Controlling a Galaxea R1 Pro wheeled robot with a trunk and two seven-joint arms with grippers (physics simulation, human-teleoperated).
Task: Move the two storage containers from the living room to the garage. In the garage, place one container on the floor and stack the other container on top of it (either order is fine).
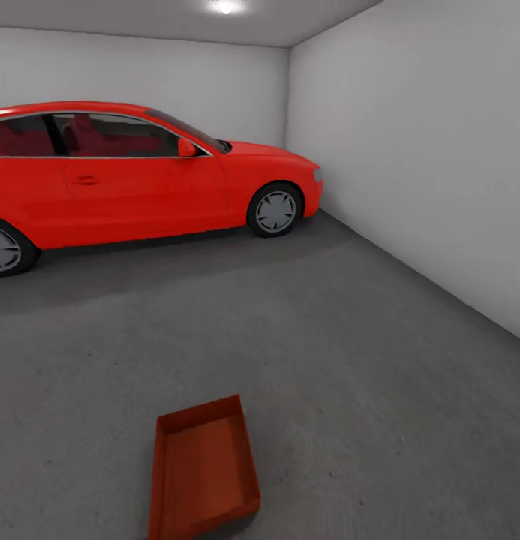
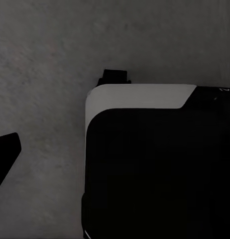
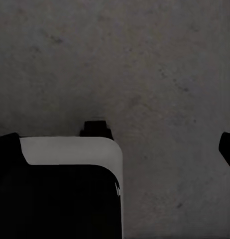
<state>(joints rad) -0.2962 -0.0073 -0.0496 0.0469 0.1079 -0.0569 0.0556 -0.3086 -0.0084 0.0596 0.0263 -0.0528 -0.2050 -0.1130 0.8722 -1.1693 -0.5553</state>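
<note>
I am in the garage, looking down over the rough grey floor [image 1: 350, 360]. The long, shallow storage container [image 1: 203, 469] lies flat on the concrete at the lower centre of the head view, open side up, one short end toward the red car [image 1: 139, 176] that fills the upper left. The white wall [image 1: 425, 150] runs down the right.

My wrist views both look at concrete past my own dark, white-edged base [image 2: 160, 164]. A dark sliver at the lower left edge of the left wrist view and another at the right edge of the right wrist view may be fingertips, but I cannot tell how far either claw is open, nor whether either holds anything.

I judge one container placed, with the deeper one yet to be stacked on it. The risks I foresee: the tray sits close in front of my base, so rolling forward or turning carelessly could nudge or run over it. It is also narrow, so a squarer box set off-centre could tip off its rim.
</note>
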